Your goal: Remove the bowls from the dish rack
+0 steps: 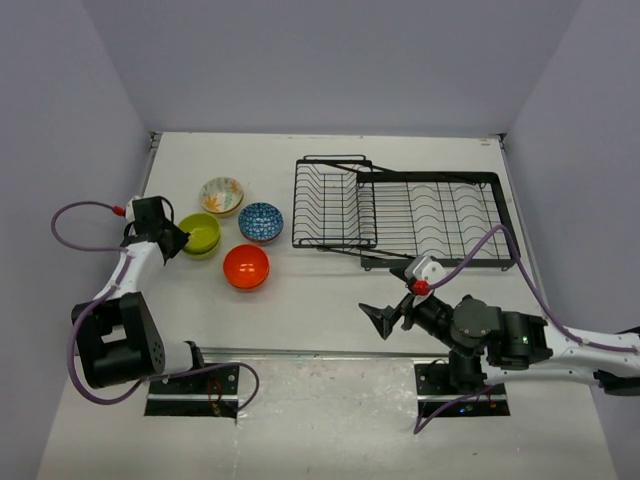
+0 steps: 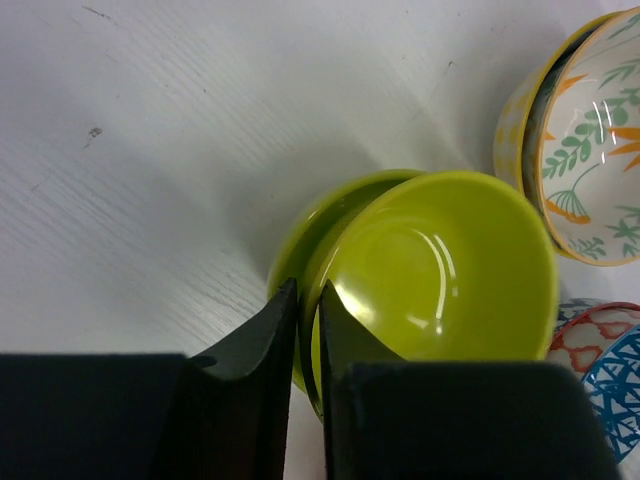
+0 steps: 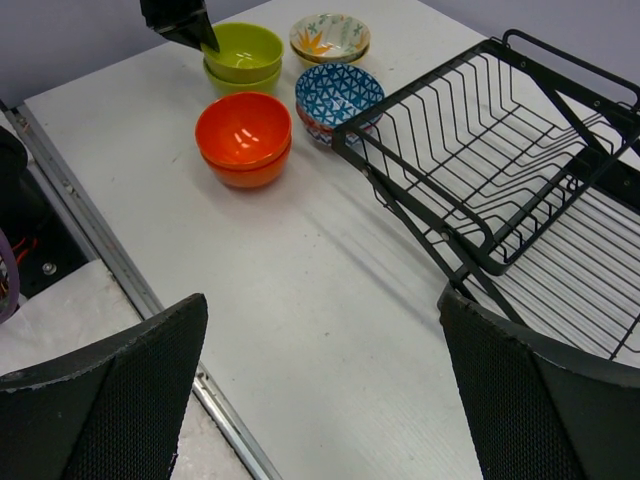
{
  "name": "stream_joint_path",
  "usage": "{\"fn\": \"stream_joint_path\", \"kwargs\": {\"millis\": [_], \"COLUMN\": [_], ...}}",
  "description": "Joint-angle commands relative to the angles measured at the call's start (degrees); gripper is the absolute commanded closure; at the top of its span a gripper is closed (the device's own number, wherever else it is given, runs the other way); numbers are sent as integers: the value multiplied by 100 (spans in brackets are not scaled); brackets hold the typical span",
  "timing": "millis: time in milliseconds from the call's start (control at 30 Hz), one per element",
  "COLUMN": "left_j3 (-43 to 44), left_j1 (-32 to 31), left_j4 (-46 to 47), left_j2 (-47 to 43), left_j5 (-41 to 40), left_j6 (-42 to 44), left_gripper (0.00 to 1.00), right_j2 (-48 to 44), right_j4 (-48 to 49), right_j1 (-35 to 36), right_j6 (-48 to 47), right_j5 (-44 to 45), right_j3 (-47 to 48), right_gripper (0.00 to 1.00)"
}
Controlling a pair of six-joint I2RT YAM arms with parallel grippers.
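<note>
A black wire dish rack (image 1: 430,177) lies at the far right of the table, its raised basket section on the left joined to a longer flat section; no bowl shows in either part, so the unloading looks all but finished. The right gripper (image 3: 322,300) hangs over bare table in front of the rack, jaws spread wide and holding nothing. All the bowls sit in a close cluster at the far left: an orange pair (image 1: 246,266) nearest the arms, a blue-patterned bowl (image 1: 260,221) resting in a pinkish-patterned one (image 2: 590,335), a floral bowl (image 1: 222,195) farthest back, and a lime green bowl (image 2: 440,270) nested in a second lime bowl (image 2: 300,235). The left gripper (image 2: 307,290) is pinched on the near rim of that upper lime green bowl, one finger outside, one inside. The risk is in letting go: pulling away before the jaws part could tip or drag the upper bowl and knock it into the floral bowl just beside it. Plain pale grey walls (image 1: 320,60) enclose a white table (image 1: 320,290), lightly scuffed.
</note>
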Motion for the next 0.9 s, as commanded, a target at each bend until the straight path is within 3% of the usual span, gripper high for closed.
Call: {"fn": "stream_joint_path", "kwargs": {"millis": [0, 433, 467, 533, 633, 867], "left_j3": [-26, -131, -158, -245, -324, -501], "left_j1": [-29, -29, -29, -29, -29, -29], "left_j4": [326, 203, 203, 246, 246, 326], "left_j2": [-71, -475, -501, -545, -615, -677], "left_j5": [-64, 226, 279, 341, 402, 464], "left_j6": [6, 42, 42, 42, 50, 50], "left_gripper": [83, 72, 73, 86, 97, 100], "right_j2": [75, 102, 93, 102, 110, 137], "right_j4": [17, 8, 8, 8, 8, 8], "right_j1": [4, 13, 13, 4, 13, 13], "right_j6": [15, -38, -38, -46, -55, -55], "right_j5": [-87, -149, -157, -184, -210, -228], "right_j3": [22, 48, 39, 39, 39, 31], "right_gripper": [1, 1, 1, 1, 1, 1]}}
